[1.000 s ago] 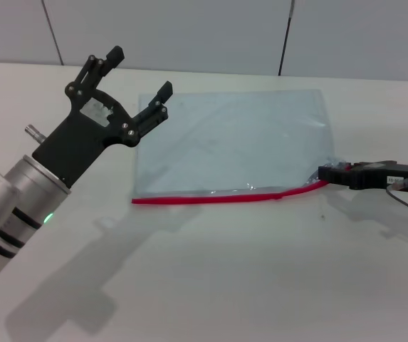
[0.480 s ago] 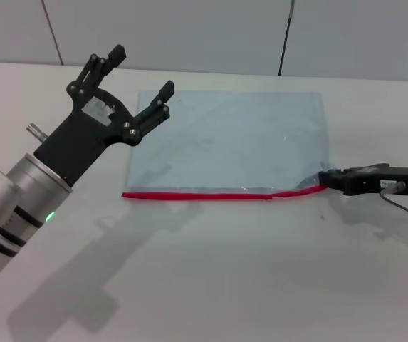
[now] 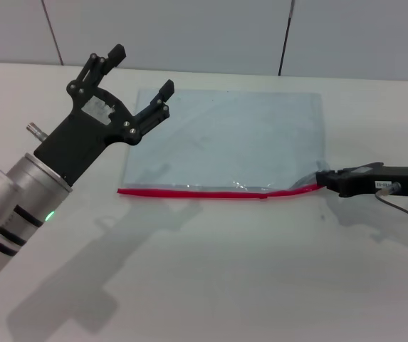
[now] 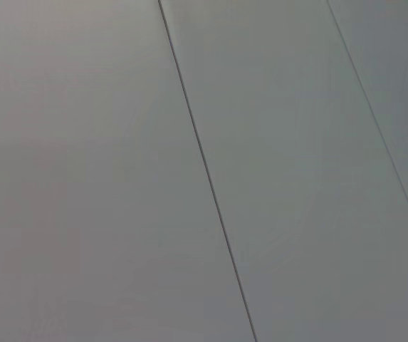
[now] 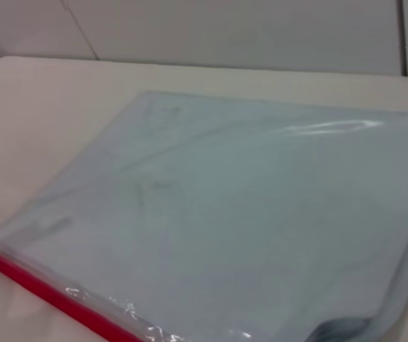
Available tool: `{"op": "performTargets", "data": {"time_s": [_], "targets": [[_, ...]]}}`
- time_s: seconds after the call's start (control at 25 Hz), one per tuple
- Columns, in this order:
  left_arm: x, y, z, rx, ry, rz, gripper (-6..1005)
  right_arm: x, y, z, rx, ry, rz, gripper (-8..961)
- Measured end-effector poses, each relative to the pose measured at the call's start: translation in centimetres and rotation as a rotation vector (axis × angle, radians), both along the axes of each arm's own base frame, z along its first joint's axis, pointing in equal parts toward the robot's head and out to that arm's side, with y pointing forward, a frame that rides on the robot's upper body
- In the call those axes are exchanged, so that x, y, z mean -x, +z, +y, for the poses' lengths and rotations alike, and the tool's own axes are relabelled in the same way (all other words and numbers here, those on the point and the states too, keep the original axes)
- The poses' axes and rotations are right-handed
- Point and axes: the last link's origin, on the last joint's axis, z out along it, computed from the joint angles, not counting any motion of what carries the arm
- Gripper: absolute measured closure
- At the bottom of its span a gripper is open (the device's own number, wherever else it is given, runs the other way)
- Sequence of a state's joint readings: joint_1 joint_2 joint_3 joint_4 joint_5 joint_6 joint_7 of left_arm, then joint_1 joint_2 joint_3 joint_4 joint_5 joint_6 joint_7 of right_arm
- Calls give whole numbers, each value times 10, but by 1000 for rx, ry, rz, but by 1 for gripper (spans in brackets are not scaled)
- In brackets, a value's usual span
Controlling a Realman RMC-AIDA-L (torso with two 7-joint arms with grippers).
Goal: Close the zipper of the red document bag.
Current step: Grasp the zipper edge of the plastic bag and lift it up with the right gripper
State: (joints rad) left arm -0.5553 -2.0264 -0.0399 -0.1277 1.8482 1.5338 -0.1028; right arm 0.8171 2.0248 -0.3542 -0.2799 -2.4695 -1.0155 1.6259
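Observation:
The red document bag point(image 3: 225, 139) lies flat on the white table, a pale blue-grey translucent pouch. Its zipper point(image 3: 189, 192) is the red strip along the near long edge, nearly straight. My right gripper point(image 3: 322, 179) lies low at the bag's near right corner, shut on the zipper's end, where the plastic bunches up. The slider itself does not show. My left gripper point(image 3: 142, 71) hangs open in the air over the bag's far left corner, touching nothing. In the right wrist view the bag point(image 5: 246, 206) fills the picture, with the zipper point(image 5: 54, 299) running along one edge.
Grey wall panels point(image 3: 189, 28) stand behind the table's far edge point(image 3: 374, 77). The left wrist view shows only those panels point(image 4: 82, 178). A cable point(image 3: 403, 208) trails from the right wrist.
The bag has slid to the left and its red zipper edge has straightened out. The right gripper has closed on the corner. The left arm has stayed still.

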Motion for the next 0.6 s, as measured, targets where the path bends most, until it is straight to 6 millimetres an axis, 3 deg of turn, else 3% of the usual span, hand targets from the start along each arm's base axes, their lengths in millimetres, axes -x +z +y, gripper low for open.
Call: {"op": "performTargets", "data": {"time_s": [0.6], "targets": [[1,0,0,-1,1,1,131,12,-3,-1,3,74,52,927]]}}
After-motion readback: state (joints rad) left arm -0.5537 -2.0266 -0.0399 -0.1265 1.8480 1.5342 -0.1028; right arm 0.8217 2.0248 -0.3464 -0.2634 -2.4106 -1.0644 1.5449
